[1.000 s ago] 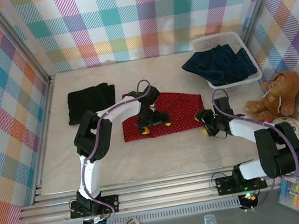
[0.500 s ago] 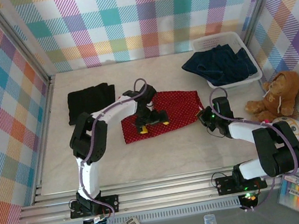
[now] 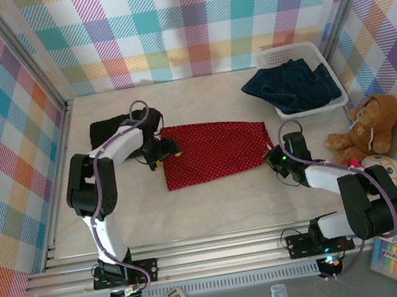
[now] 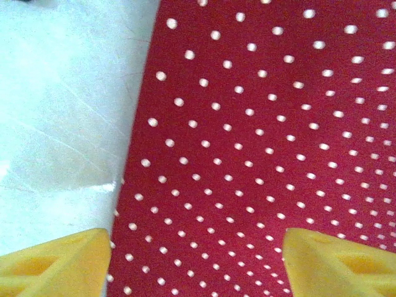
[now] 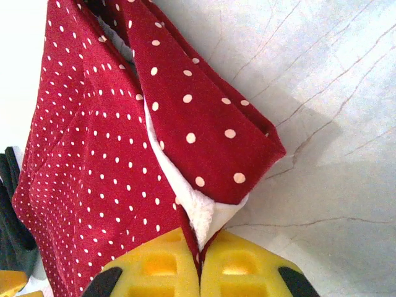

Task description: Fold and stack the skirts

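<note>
Red skirt (image 3: 214, 151) lies spread flat on table (image 3: 125, 208). Its right corner is clamped by R gripper (image 5: 199, 263), prob. to hold cloth taut. L gripper (image 4: 198, 266) is held apart over left edge, nothing pinched.

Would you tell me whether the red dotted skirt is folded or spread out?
Spread out: the red skirt lies flat and stretched wide across the table.

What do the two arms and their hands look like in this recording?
The left arm and right arm are built of white links with bulky black joints. A thin lilac cable loops along each. The left hand and right hand have chunky yellow fingers with moulded hollows. The right hand's fingers show black trim at their outer edges.
</note>
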`<state>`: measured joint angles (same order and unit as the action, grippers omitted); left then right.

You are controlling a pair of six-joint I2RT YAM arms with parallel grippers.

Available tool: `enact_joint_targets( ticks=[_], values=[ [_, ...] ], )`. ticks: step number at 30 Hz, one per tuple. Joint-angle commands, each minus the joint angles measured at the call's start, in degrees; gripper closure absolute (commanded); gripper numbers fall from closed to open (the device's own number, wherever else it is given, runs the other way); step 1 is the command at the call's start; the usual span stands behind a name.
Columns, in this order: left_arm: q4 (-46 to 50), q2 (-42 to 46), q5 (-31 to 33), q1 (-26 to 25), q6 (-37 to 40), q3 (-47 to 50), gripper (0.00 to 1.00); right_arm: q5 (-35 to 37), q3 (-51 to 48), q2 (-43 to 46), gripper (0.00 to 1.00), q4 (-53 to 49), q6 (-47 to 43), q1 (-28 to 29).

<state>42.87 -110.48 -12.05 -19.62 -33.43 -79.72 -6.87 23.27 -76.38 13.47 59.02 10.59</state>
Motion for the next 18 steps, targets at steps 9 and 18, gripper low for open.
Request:
enact_joint_targets(
  ticks=[9, 18],
  values=[
    [-6.39, -6.92, -1.11, 0.1, -1.11, 2.57, 0.87, 1.94, 15.54, 0.89, 1.0, -7.11, -26.78, 5.87],
    [-6.46, -7.52, -2.3, 1.46, 0.59, 1.37, 0.91, -3.48, 45.77, -20.33, 1.0, -24.88, -61.8, 26.26]
  ],
)
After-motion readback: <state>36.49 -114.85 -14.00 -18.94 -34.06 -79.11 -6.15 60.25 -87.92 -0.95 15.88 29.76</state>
